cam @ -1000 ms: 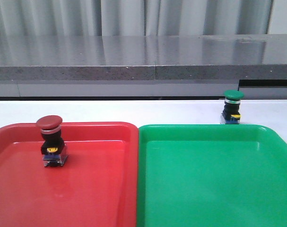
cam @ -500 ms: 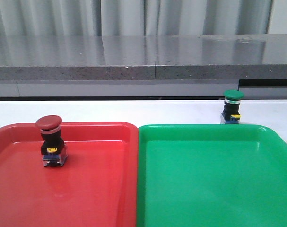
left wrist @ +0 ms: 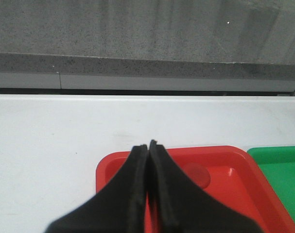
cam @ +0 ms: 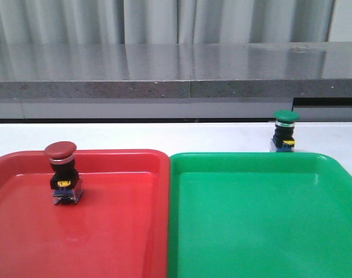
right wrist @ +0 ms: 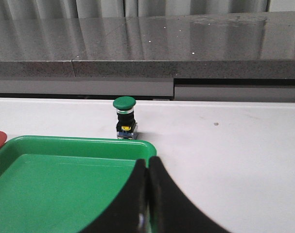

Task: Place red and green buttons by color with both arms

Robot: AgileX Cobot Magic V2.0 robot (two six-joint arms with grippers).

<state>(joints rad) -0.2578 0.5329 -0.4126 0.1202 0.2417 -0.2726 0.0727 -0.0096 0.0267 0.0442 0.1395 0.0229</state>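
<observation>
Behind our white counter [cam: 164,136] runs a long grey stone ledge [cam: 176,69], with a ribbed grey wall above it. Two big trays sit side by side on the counter, touching — the red tray [cam: 123,231] on our left and the green tray [cam: 251,231] on our right.

We see the red button [cam: 63,172] standing upright inside the red tray, so it looks done. The green button [cam: 284,132] stands on the counter, just past the far rim of the green tray, so it is not yet in.

We think it is small, light and hard, and a bump could tip it. The round cap looks smooth, so the black body under it seems the best place to pinch.

Our left gripper [left wrist: 149,144] has its jaws pressed together with nothing between them. Our right gripper [right wrist: 147,162] is the same — closed tight on nothing.
</observation>
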